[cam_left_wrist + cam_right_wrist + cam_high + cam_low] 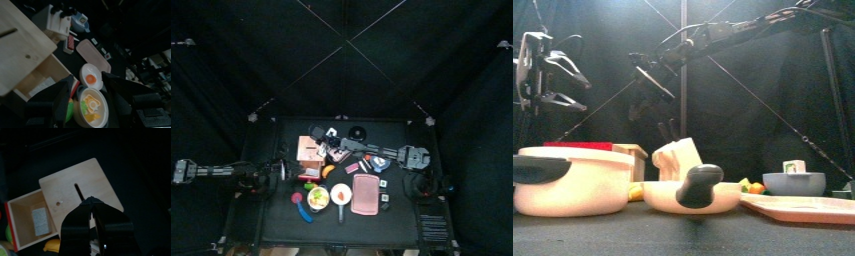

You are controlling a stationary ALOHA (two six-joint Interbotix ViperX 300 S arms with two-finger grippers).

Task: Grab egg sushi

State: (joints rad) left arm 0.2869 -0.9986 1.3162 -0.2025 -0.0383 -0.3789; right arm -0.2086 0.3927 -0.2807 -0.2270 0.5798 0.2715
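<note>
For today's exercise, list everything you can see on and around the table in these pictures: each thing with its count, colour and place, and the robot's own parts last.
wooden box: one, pale wood with a red-edged open drawer, left part of the table, under the right gripper.
pot: one, cream with dark handle, holding yellow food, front left in the front view.
frying pan: one, white, holding an orange piece, beside the pot.
tray: one, pink, right of the pot.
small bowl: one, grey, right side in the front view.
table: one, black.
left gripper: one, black, jaws apart, above the pot.
right gripper: one, black, jaws nearly together, over the box.
</note>
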